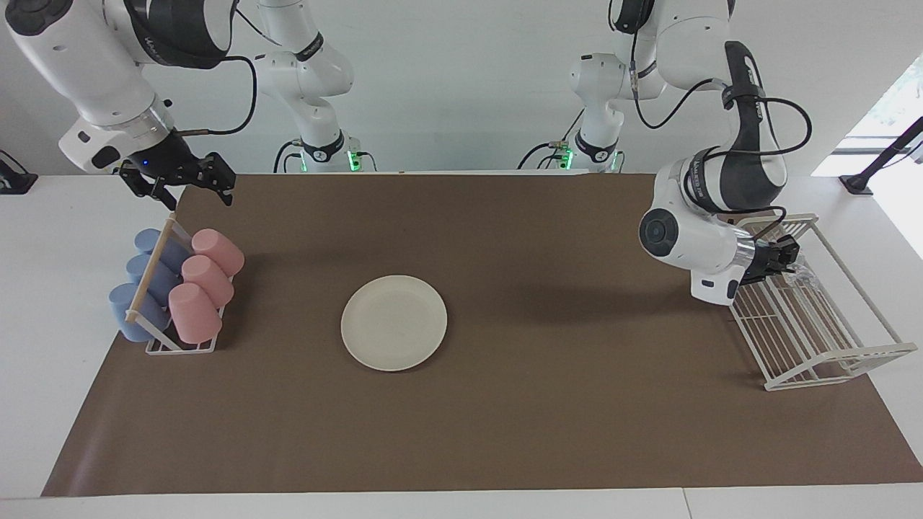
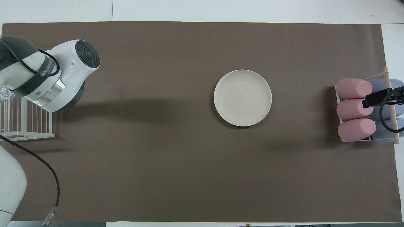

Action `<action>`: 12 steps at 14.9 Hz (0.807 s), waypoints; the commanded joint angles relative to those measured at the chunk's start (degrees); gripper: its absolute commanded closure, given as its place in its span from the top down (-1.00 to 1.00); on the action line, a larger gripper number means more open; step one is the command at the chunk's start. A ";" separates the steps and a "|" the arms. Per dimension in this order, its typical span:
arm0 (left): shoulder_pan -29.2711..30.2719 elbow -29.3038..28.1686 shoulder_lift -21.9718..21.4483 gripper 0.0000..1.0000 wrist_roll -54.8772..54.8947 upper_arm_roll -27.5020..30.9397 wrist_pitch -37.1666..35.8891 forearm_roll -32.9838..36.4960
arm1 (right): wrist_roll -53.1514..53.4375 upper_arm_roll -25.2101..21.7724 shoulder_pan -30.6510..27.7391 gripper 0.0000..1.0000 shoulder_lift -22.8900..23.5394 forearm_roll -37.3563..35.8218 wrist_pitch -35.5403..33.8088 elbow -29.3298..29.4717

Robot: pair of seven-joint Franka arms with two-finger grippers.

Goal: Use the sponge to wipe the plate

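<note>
This is a robotics lab set up as a mock kitchen scene, not a real home. Two white robot arms [image 1: 310, 79] stand bolted at the top of the facing view, green lights glowing at their bases, with cables trailing from them. The white bench [image 1: 65, 360] is covered by one plain brown mat [image 1: 505, 432], cut to a neat rectangle. At the frame's left sits a rack of pink and blue cups [image 1: 177, 288], at its right a white wire rack [image 1: 815, 317], and a lone plate [image 1: 394, 322] lies in the middle. The wall at the top of the frame is bare and white.
</note>
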 commanded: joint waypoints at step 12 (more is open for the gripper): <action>0.21 -5.51 -1.12 -1.00 -6.73 0.74 4.70 2.59 | 4.99 -0.53 0.28 1.00 -0.04 -0.65 1.12 0.65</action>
